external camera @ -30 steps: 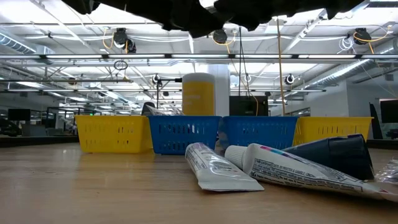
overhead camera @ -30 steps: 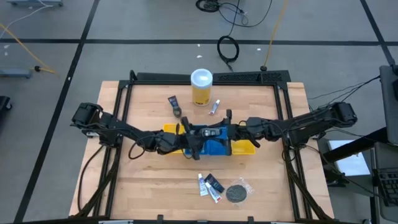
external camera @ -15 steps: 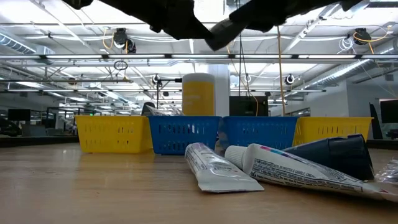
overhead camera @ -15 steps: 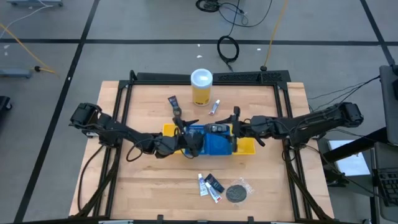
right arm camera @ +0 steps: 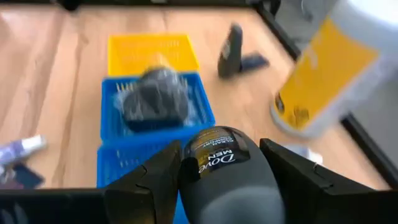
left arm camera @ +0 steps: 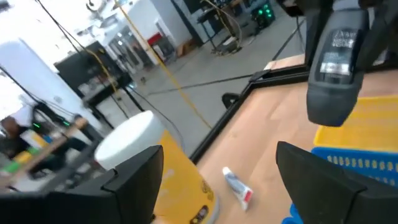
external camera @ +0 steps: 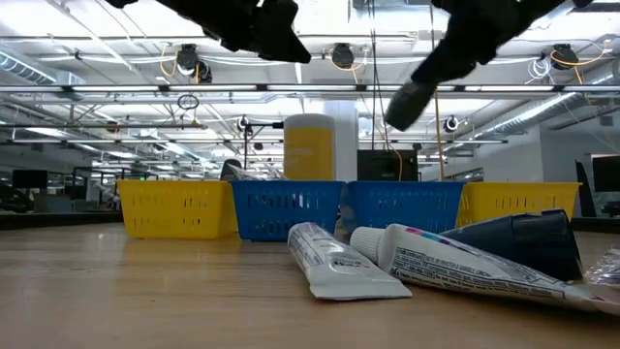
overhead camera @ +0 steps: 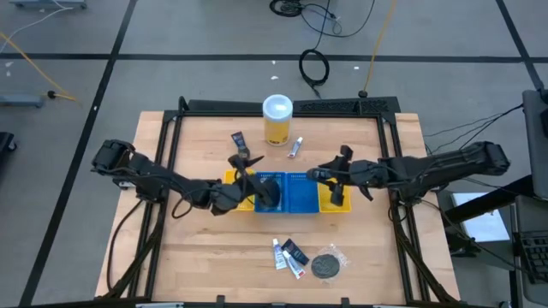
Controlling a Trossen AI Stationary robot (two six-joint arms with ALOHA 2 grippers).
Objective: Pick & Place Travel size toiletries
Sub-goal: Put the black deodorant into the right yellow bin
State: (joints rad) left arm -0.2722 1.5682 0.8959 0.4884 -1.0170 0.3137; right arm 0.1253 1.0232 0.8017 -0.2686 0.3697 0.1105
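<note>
My right gripper [overhead camera: 329,176] hangs above the right end of the tray row [overhead camera: 342,205], shut on a dark oval Dove piece [right arm camera: 219,155]. My left gripper [overhead camera: 248,168] is open over the row's left part and holds nothing; its fingers [left arm camera: 134,180] point toward the far edge. A black disc in clear wrap [right arm camera: 155,99] lies in a blue tray [overhead camera: 300,198]. White tubes [overhead camera: 279,253], a dark tube [overhead camera: 295,251] and another wrapped disc [overhead camera: 325,265] lie near the front edge. A dark tube [overhead camera: 238,139] and a small white tube [overhead camera: 295,147] lie farther back. My right gripper pinches the dark oval piece between its two fingers [right arm camera: 292,180], one on each of its sides [right arm camera: 189,186]. The fingers come from the table's right, slanting a little down. The piece is lifted clear above the trays, with its labelled end [left arm camera: 336,56] free beyond the fingertips.
A tall yellow canister with a white lid [overhead camera: 277,118] stands at the far middle of the table. Yellow trays [overhead camera: 233,178] close both ends of the row. A black frame [overhead camera: 377,107] runs round the tabletop.
The two grippers, close together over the trays a second ago, have parted. My right gripper has drawn back toward the table's right edge with the dark oval piece and tipped more steeply down. My left gripper has turned toward the far edge and stands clear of the piece.
</note>
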